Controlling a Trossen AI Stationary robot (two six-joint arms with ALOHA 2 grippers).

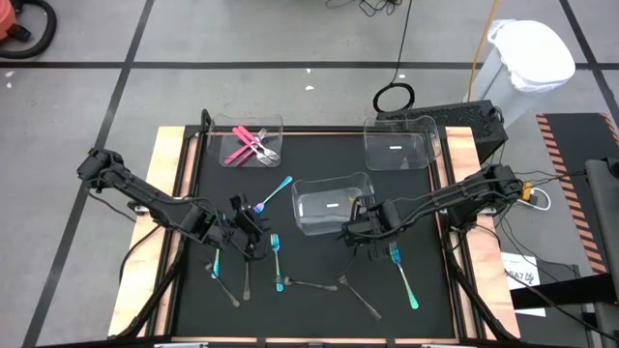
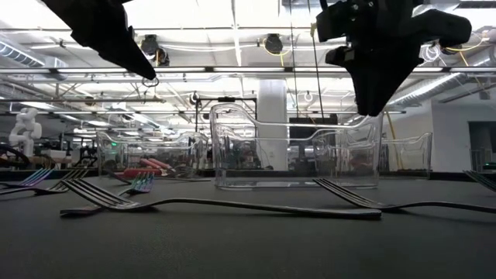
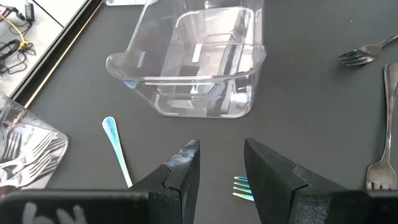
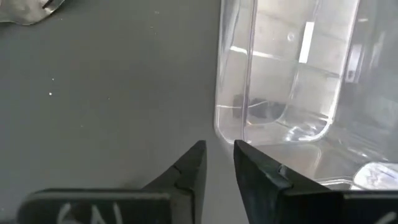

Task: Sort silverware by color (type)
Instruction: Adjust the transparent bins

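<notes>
My left gripper (image 1: pixel 247 220) hovers lower left of centre, fingers spread, empty. Beneath it a blue-teal fork (image 1: pixel 277 261) lies lengthwise up-down, tines up; only its tines show in my wrist view. My right gripper (image 1: pixel 360 228), fingers narrowly parted, nears the middle clear bin (image 1: pixel 334 204). Pink silverware (image 1: pixel 250 146) fills the upper-left bin (image 1: pixel 244 127).

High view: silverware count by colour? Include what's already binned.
Pink pieces: 3, all in the back-left bin; they overlap, so this count is approximate
Blue-teal pieces: 4, loose on the mat
Grey pieces: 4, loose on the mat
Total: 11
</notes>
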